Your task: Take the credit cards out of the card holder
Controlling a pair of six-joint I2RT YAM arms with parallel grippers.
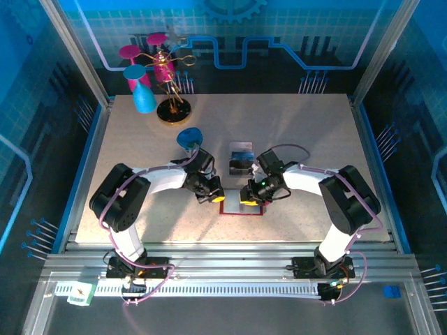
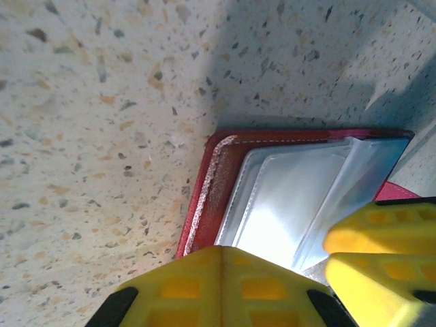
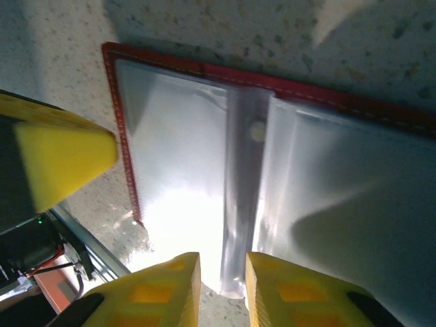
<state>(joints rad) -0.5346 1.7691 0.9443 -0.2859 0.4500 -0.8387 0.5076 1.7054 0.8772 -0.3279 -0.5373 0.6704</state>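
no readable text, labels, brands or numbers anywhere, card holder (image 3: 204, 157) pockets glare-washed, nothing legible on the table (image 1: 314, 139) or backdrop

Holder (image 3: 204, 71) is red w/ pale stitching, pockets (image 2: 293, 197) inside shiny grey-blue; table (image 2: 82, 136) is beige, speckled w/ dark & tan flecks. Both grippers have yellow fingers (image 3: 163, 289), arms white & black. At the back: pink & blue cups (image 1: 143, 98) on a gold stand (image 1: 173, 110), blue-lit walls w/ grid pattern.
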